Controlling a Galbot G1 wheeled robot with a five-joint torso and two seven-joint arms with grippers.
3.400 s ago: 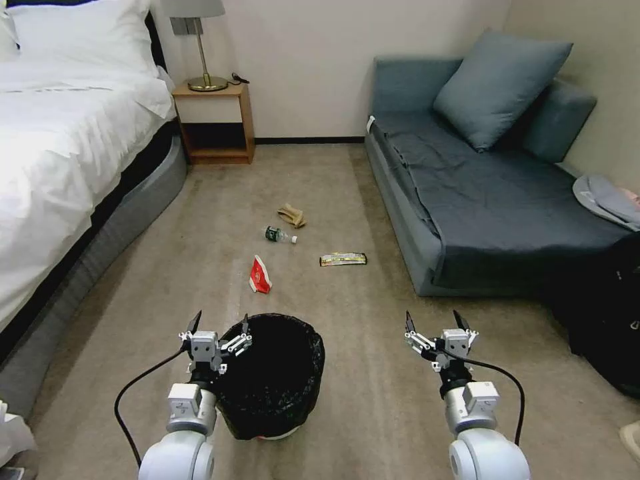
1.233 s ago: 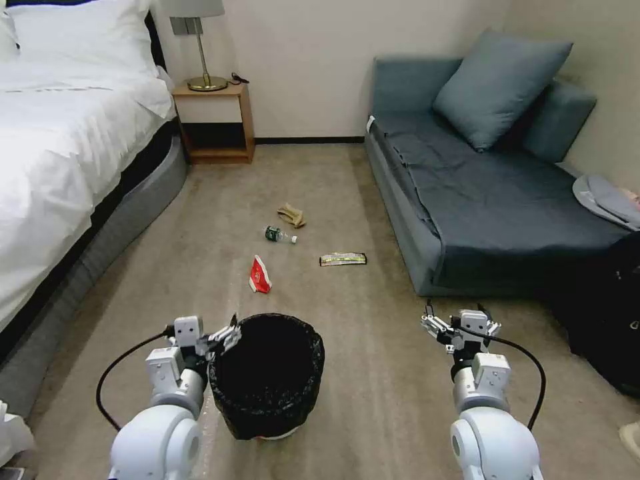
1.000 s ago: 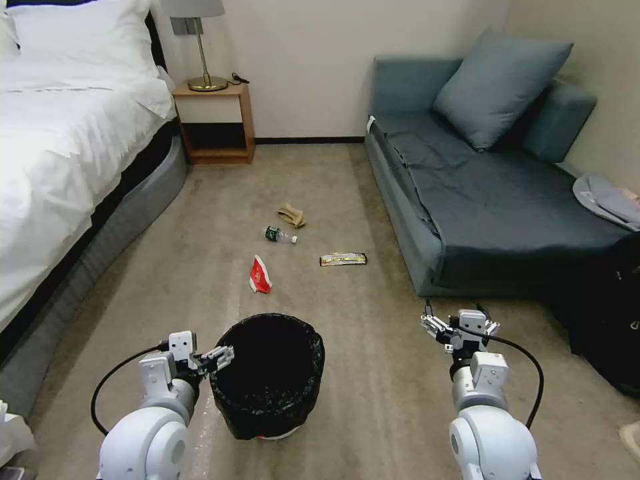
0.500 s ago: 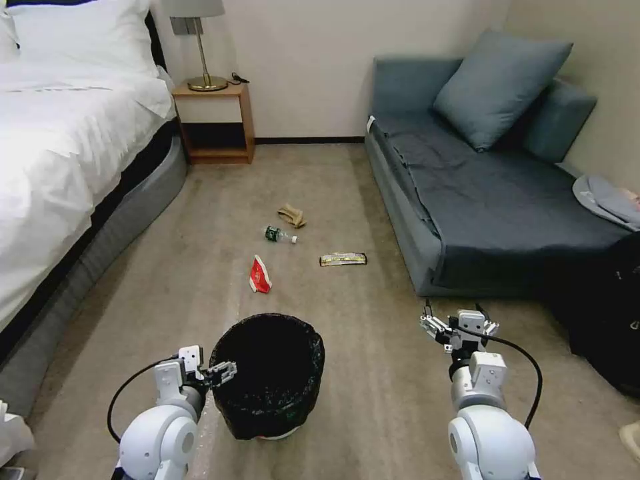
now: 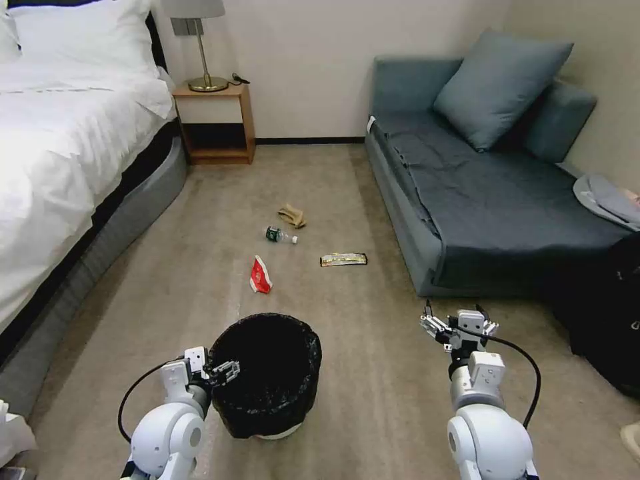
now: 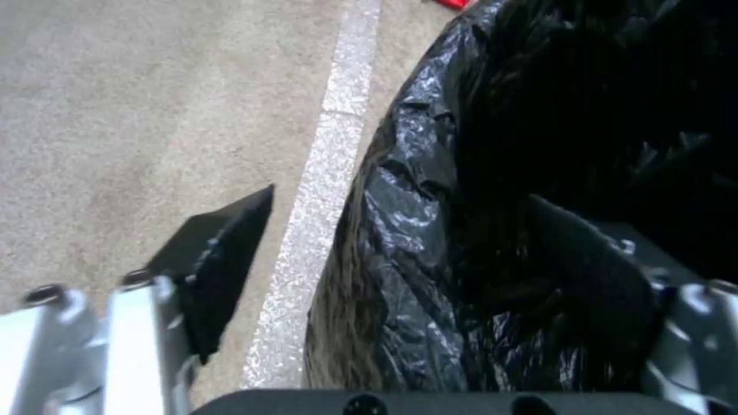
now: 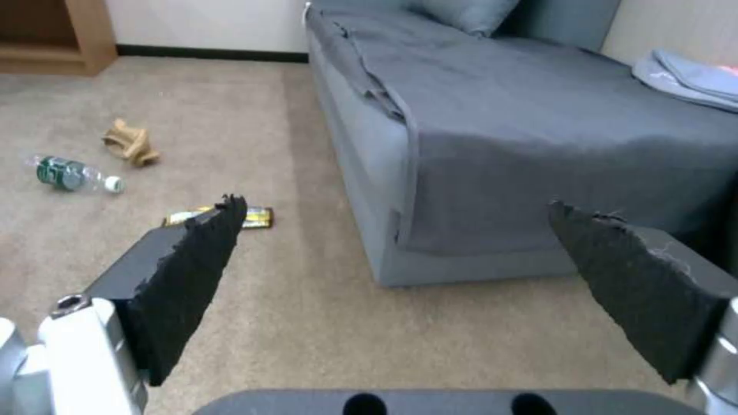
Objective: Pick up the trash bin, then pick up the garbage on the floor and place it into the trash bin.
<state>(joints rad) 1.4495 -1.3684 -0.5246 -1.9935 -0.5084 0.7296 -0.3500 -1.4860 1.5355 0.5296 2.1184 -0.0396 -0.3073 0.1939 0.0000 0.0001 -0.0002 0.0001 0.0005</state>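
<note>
The left gripper [image 5: 217,369] stands wide open astride the near-left rim of the trash bin [image 5: 267,373], one finger [image 6: 223,259] outside over the carpet and the other inside against the black bag, not yet closed on it. The right gripper [image 5: 459,327], spread wide and empty, hovers above bare carpet well to the bin's right. Beyond the left gripper lie the red-white packet [image 5: 259,275], the yellow-black wrapper [image 5: 343,259], the small bottle [image 5: 280,235] and, farthest, the crumpled tan paper [image 5: 292,215].

White bed [image 5: 60,133], wooden nightstand [image 5: 217,123] with brass lamp [image 5: 203,47], grey sofa [image 5: 480,193] with cushion [image 5: 500,87], black suitcase [image 5: 610,313]
</note>
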